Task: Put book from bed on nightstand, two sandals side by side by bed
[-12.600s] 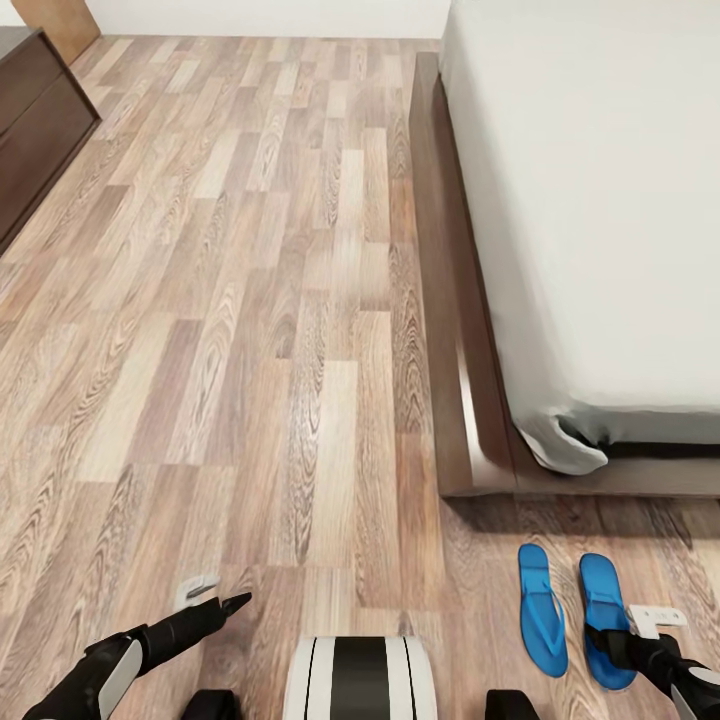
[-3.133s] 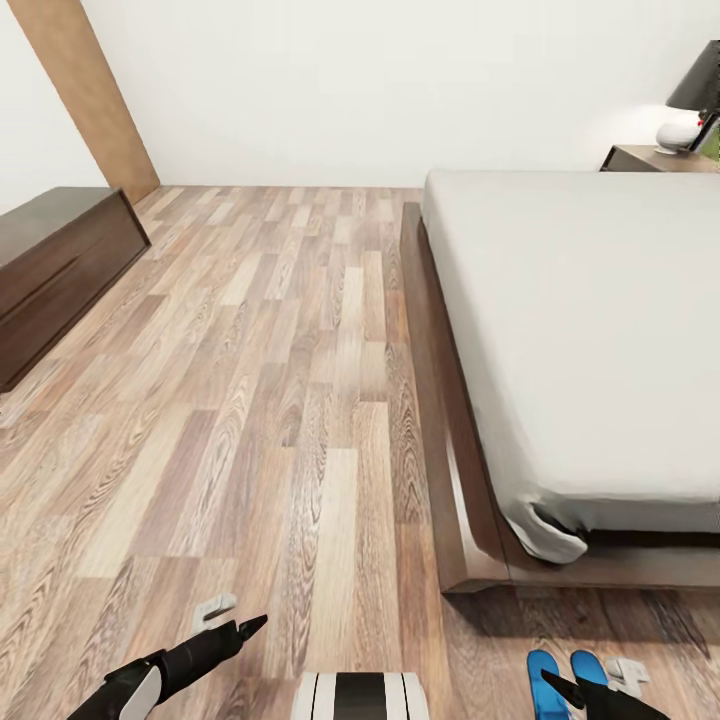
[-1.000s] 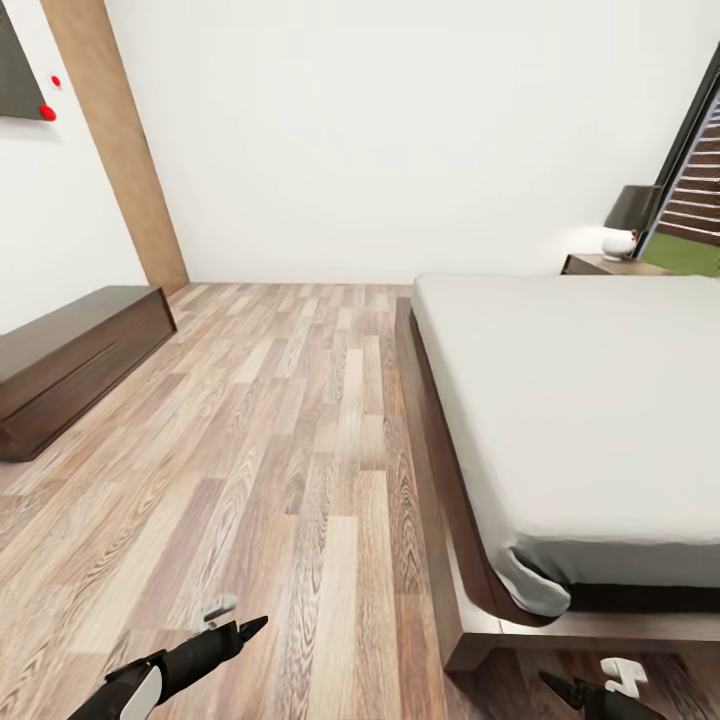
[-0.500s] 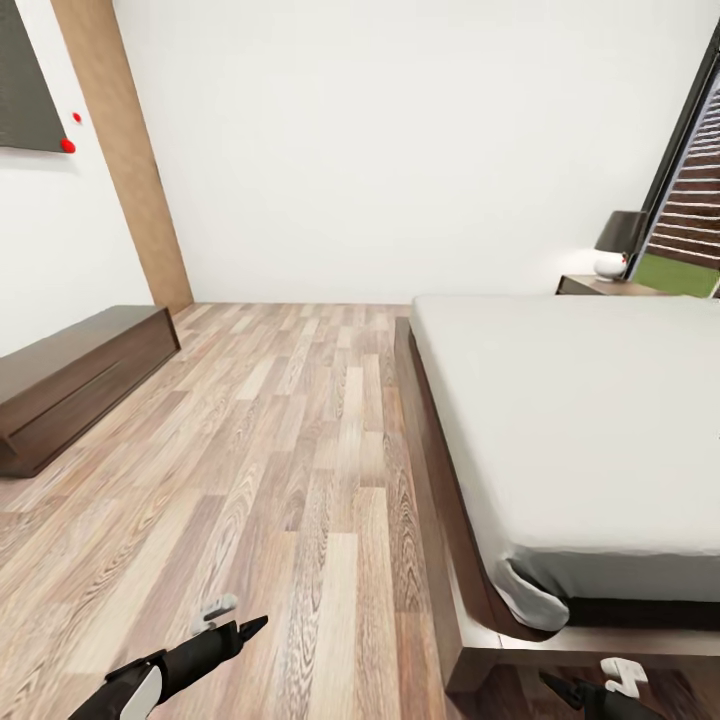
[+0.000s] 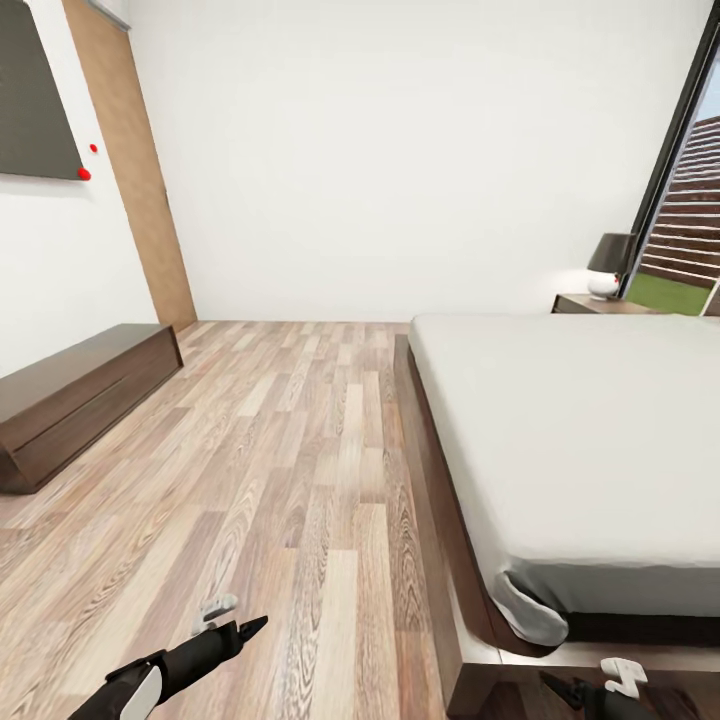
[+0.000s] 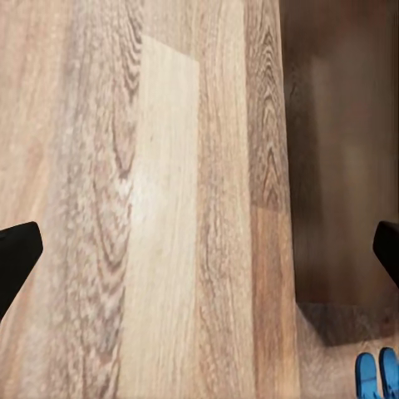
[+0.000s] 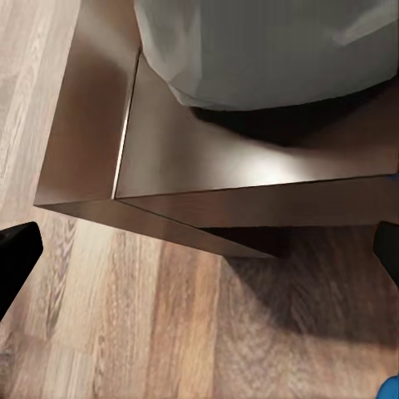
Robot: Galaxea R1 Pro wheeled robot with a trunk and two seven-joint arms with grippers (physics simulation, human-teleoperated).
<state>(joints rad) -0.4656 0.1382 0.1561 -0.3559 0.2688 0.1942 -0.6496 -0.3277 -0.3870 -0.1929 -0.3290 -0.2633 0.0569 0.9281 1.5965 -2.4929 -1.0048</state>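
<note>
Head: bed [image 5: 580, 440] at right, mattress bare, no book seen; nightstand [image 5: 600, 304] with lamp [image 5: 610, 265] beyond it; long cabinet [image 5: 70, 395] at left; no legible writing | Left wrist: left gripper [image 6: 199, 258] jaws released over floor [image 6: 166, 208]; sandals [image 6: 376, 374] at bed's corner | Right wrist: right gripper [image 7: 199, 253] jaws released above bed frame corner.
</note>
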